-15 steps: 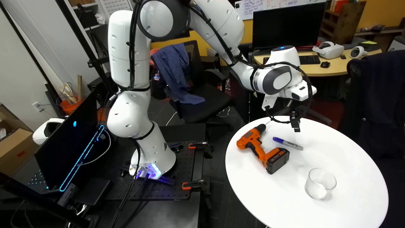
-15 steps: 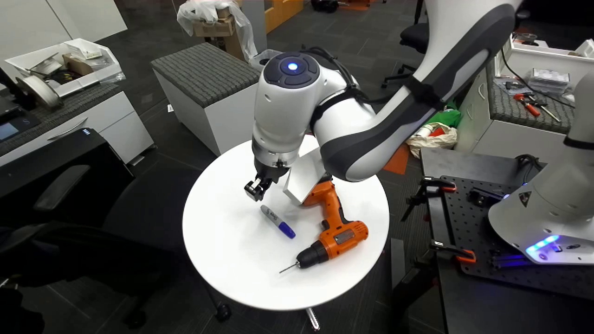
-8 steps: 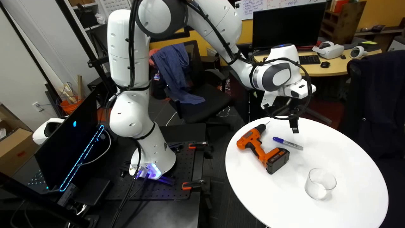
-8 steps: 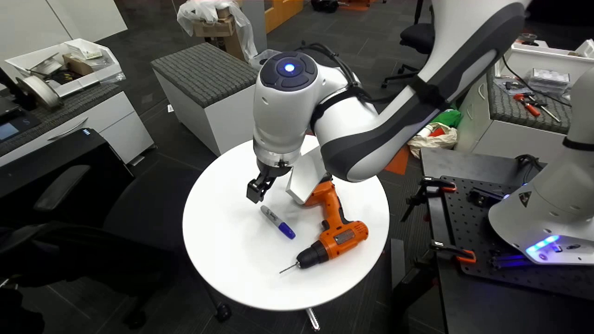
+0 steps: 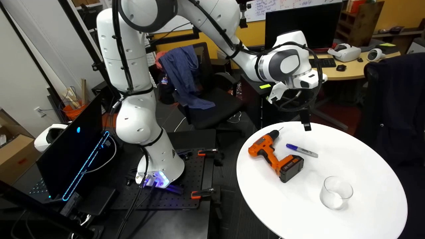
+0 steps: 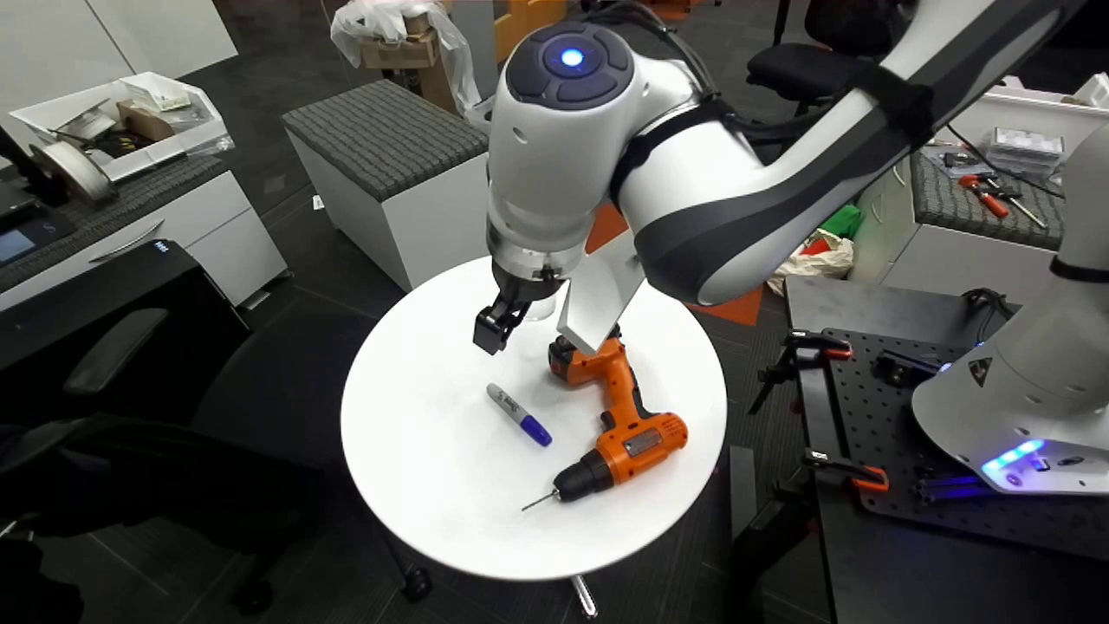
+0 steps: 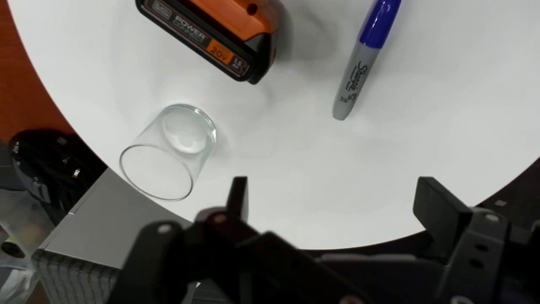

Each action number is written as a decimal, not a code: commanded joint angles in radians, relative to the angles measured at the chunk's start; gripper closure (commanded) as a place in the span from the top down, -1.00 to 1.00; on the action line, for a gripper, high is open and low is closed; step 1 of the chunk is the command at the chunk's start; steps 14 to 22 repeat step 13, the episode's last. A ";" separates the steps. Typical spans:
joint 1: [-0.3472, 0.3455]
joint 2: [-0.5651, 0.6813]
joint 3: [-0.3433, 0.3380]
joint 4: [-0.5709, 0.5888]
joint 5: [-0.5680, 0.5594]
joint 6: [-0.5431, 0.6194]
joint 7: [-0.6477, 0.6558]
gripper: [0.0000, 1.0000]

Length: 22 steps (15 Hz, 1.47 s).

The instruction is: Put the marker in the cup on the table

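Both fingers point(image 7: 441, 207) of your gripper point(image 7: 333, 190) stand wide apart, raised above the table point(image 5: 368, 159). Your marker point(image 7: 358, 69) lies flat on it, beside the drill point(image 6: 622, 390) but not touching; the cup point(image 5: 336, 193) stands upright there too, near the drill's battery point(image 5: 291, 168), apart from the marker.

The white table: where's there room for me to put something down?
In an exterior view, a big bare patch of the white table lies right of the marker and cup, out to the rim. Another sits between the drill, the cup and the lower-left rim. It's crowded between drill and marker: a narrow gap. The open gripper hangs over the table.
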 commanded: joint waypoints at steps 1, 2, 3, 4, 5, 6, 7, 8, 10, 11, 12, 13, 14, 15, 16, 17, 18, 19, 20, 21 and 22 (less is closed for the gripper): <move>-0.012 -0.099 0.014 -0.060 -0.061 -0.042 0.062 1.00; -0.020 -0.117 0.021 -0.069 -0.068 -0.049 0.065 1.00; -0.026 -0.133 0.025 -0.077 -0.082 -0.053 0.076 1.00; -0.035 -0.150 0.032 -0.086 -0.085 -0.059 0.074 1.00; -0.044 -0.167 0.040 -0.095 -0.089 -0.063 0.075 1.00; -0.052 -0.183 0.047 -0.104 -0.091 -0.063 0.071 1.00; -0.064 -0.201 0.058 -0.118 -0.066 -0.056 0.041 1.00; -0.074 -0.137 0.064 -0.072 -0.072 -0.035 0.047 1.00; -0.086 -0.146 0.076 -0.077 -0.071 -0.034 0.046 1.00; -0.088 -0.143 0.078 -0.076 -0.071 -0.034 0.046 1.00; -0.088 -0.140 0.078 -0.077 -0.071 -0.034 0.046 1.00; -0.088 -0.138 0.079 -0.077 -0.071 -0.034 0.046 1.00; -0.088 -0.138 0.079 -0.077 -0.071 -0.034 0.046 1.00; -0.088 -0.138 0.079 -0.077 -0.071 -0.034 0.046 1.00; -0.088 -0.138 0.079 -0.077 -0.071 -0.034 0.046 1.00; -0.088 -0.138 0.079 -0.077 -0.071 -0.034 0.046 1.00; -0.088 -0.138 0.079 -0.077 -0.071 -0.034 0.046 1.00; -0.088 -0.138 0.079 -0.077 -0.071 -0.034 0.046 1.00; -0.088 -0.138 0.079 -0.077 -0.071 -0.034 0.046 1.00; -0.088 -0.138 0.079 -0.077 -0.071 -0.034 0.046 1.00; -0.088 -0.138 0.079 -0.077 -0.071 -0.034 0.046 1.00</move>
